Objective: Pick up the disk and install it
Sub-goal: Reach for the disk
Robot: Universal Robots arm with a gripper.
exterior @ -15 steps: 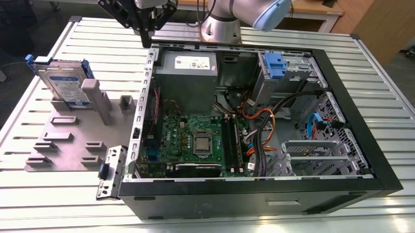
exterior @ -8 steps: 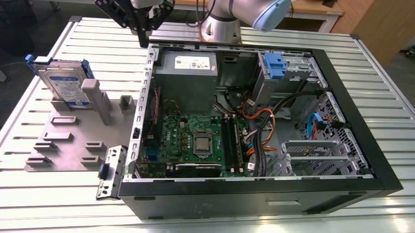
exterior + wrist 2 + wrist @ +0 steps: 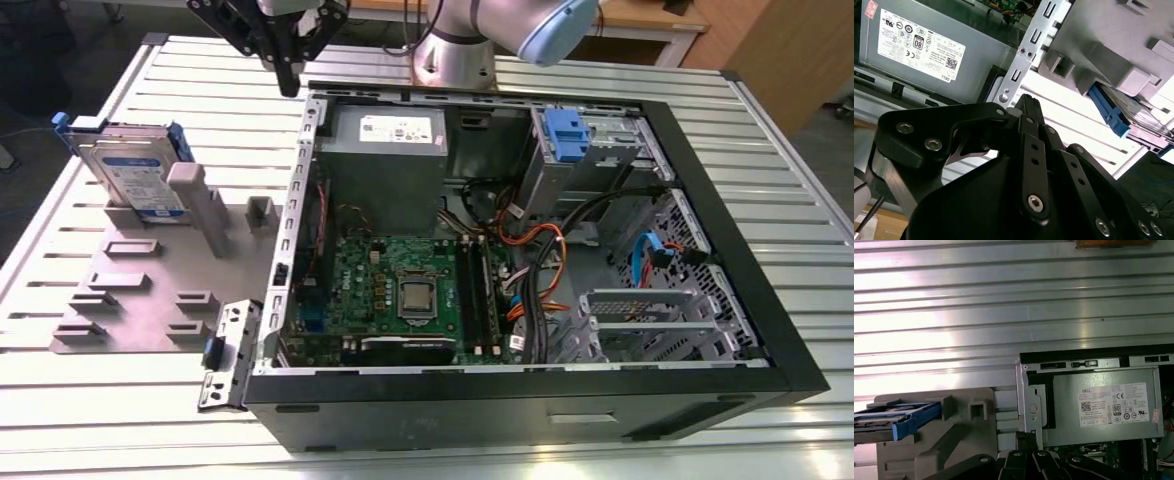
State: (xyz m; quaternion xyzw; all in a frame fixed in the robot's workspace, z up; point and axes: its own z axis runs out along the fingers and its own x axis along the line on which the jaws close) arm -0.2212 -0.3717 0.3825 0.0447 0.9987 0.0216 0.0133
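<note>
Jaws pressed together and empty, the black gripper [image 3: 287, 86] hangs by the open black computer case [image 3: 743, 250], while the silver, blue-railed disk [image 3: 131, 180] stands on edge in a grey plastic rack [image 3: 147, 300], seemingly presented for grasping.

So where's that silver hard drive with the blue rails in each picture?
Exterior view: disk upright in the grey holder, on the exterior view's left of the case.
Second wrist view: disk edge-on, tucked in the holder.
First wrist view: disk edge-on in the holder.
Shared landmark: the white-stickered power supply.
</note>
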